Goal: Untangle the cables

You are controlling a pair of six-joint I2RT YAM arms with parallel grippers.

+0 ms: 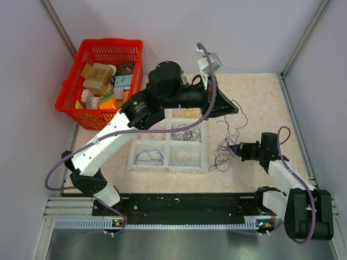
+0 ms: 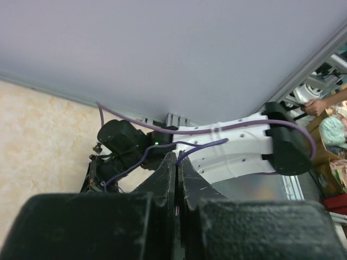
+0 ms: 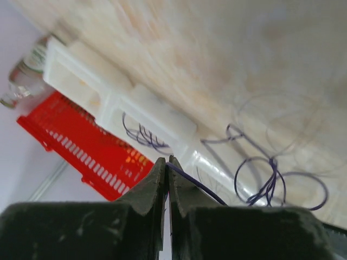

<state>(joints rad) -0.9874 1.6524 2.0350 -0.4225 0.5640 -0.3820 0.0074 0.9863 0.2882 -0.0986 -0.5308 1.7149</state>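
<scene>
My right gripper [image 3: 167, 162] is clamped on one purple strand of the cables [image 1: 221, 156], bunched at 3 o'clock of the white tray [image 1: 168, 168]. My left gripper [image 1: 233, 108], at their 12 o'clock, is pressed together, apparently pinching strands so the tangle can spread.

The far right corner of the counter [image 1: 265, 97] lies bare, as does the near strip between the white tray [image 1: 168, 169] and the black rail [image 1: 184, 203]. The left arm [image 1: 108, 142] slants over the tray's left and far sides and bars the way down there, and the red basket [image 1: 111, 42] fills the far left corner. Loose cables [image 1: 221, 158] trail across the gap between the tray and the right end effector [image 1: 234, 149].
</scene>
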